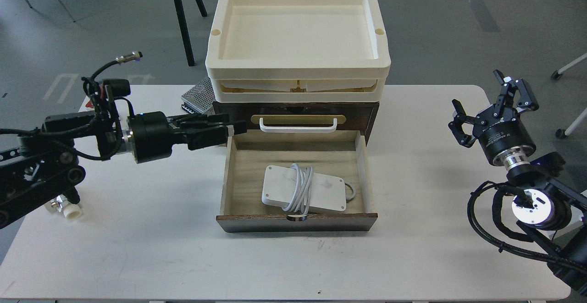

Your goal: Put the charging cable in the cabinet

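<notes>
From the head view, the cabinet (pixel 296 110) is sitting at the middle back of the white worktop (pixel 137 239), with its pale-wood drawer (pixel 296 156) standing pulled out toward the camera. The cable (pixel 302 188) is lying flat inside the drawer, near the front wall, its white cord wrapping around its middle and a loop of cord sticking out on its right side. Cream trays (pixel 298 41) are stacking on top of the cabinet, and the white handle (pixel 298 124) is showing on the brass plate above the open drawer. A perforated metal box (pixel 198 93) is peeking out behind the cabinet's left side.

The left gripper (pixel 231 129) is reaching in level from the left, its tip hovering just at the drawer's back left corner; its jaws are lying close together, clenched on nothing. The right gripper (pixel 486 99) is hanging well apart from the cabinet over the right end of the worktop, pointing level toward the back, its jaws released and spread wide. A metal pipe fitting with a round white end (pixel 69 209) is resting under the left arm.
</notes>
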### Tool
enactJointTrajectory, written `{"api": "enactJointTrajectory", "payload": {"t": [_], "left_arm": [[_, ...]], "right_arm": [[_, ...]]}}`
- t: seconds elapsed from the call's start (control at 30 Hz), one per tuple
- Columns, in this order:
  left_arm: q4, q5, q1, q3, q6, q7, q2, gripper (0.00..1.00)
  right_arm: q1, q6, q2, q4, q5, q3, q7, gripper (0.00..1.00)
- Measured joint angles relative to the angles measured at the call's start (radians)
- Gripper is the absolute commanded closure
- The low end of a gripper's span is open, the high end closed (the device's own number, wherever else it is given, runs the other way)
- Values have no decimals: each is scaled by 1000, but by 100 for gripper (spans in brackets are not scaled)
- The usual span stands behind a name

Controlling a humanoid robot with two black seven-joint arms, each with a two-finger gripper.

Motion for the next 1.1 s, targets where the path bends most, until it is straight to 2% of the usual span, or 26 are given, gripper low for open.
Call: {"api": "enactJointTrajectory", "payload": {"t": [0.2,0.33,0.43,0.47,0.5,0.53,0.73,0.87,1.0,1.1], "left_arm": [[26,-318,170,-1,106,0,93,20],[110,-504,235,2,190,0,80,19],[185,-665,245,2,205,0,34,19],[203,-710,245,1,205,0,20,16],[222,-759,245,-3,206,0,5,6],[238,-802,243,-9,206,0,-6,2],[333,-927,232,-74,202,0,-83,2],[469,-987,229,-166,191,0,-169,2],[600,-1022,222,-254,93,0,-272,2],[642,-1026,219,-274,16,0,-307,2]], "right_arm": [[1,2,1,4,-9,-4,0,1],[1,5,3,8,-9,-4,0,0],[1,7,3,8,-10,-4,0,0],[1,8,3,7,-10,-4,0,1],[1,8,3,6,-10,-4,0,0],[1,8,3,5,-10,-2,0,1],[1,10,3,5,-9,1,0,0],[1,10,3,6,-9,2,0,1],[1,5,5,5,-9,3,0,1],[0,5,10,4,-9,3,0,1]]}}
